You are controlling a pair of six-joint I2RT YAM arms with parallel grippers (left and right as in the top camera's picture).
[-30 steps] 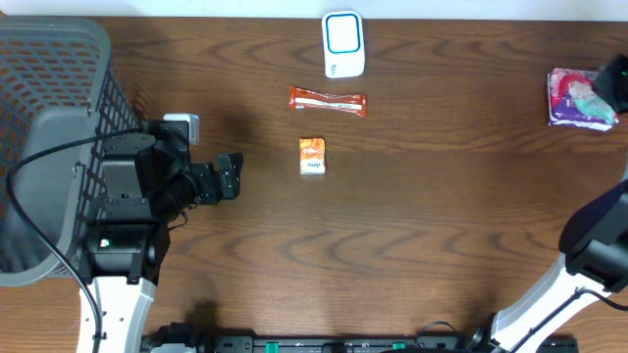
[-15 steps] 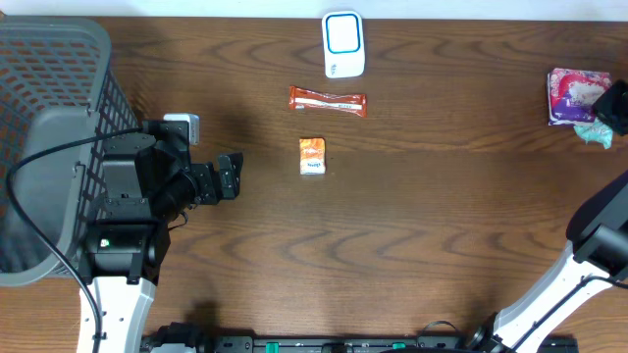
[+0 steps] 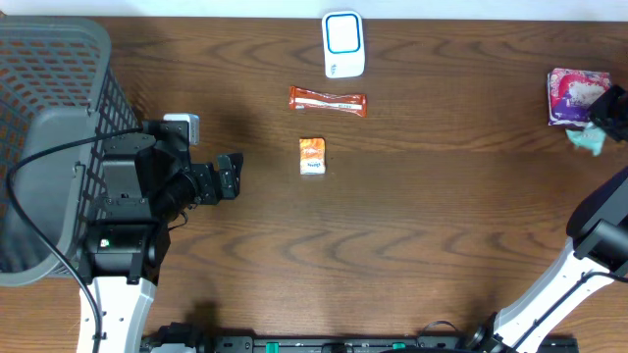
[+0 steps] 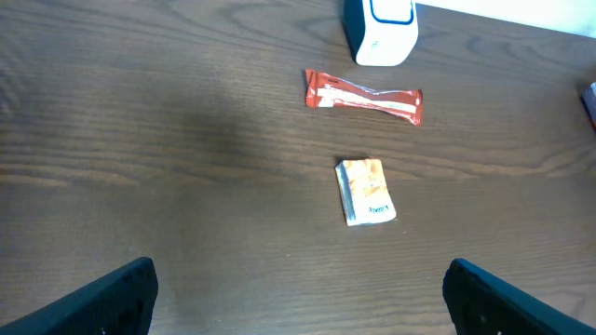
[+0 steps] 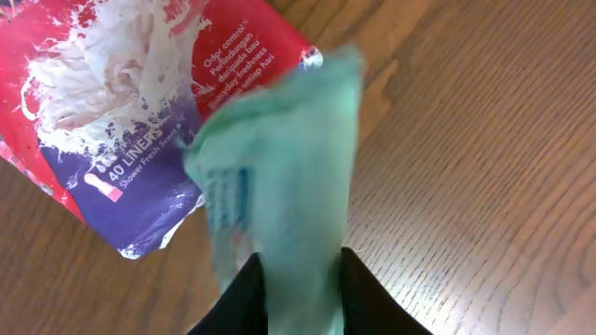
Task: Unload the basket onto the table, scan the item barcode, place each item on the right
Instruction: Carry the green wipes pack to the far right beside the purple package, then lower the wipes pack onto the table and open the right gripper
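**Right arm at the far edge with the teal item, nowhere near the scanner**

Your right gripper (image 3: pixel 605 110) sat at the far right edge of the table (image 3: pixel 412 245). A teal sachet (image 5: pixel 279 167) ran down between its black fingers (image 5: pixel 368 293). In the wrist view the sachet was blurred and looked to touch both fingers. I couldn't tell whether it was clamped or loose.

From overhead, the sachet hung out below the gripper and just beside the red-and-purple liner pack (image 5: pixel 112 112), which lay flat on the wood. In the wrist view the sachet overlapped that pack's corner.

The scanner (image 3: pixel 343 44) stood at the top centre edge, well apart from the sachet.

Your left gripper (image 3: pixel 232 176) was over the left side of the table beside the grey basket (image 3: pixel 59 59). Its fingers (image 4: pixel 102 302) were spread wide with nothing between them.

Also on the table were a red bar wrapper (image 3: pixel 328 101) just below the scanner and a small orange packet (image 3: pixel 312 156) below that. Neither was touching anything.
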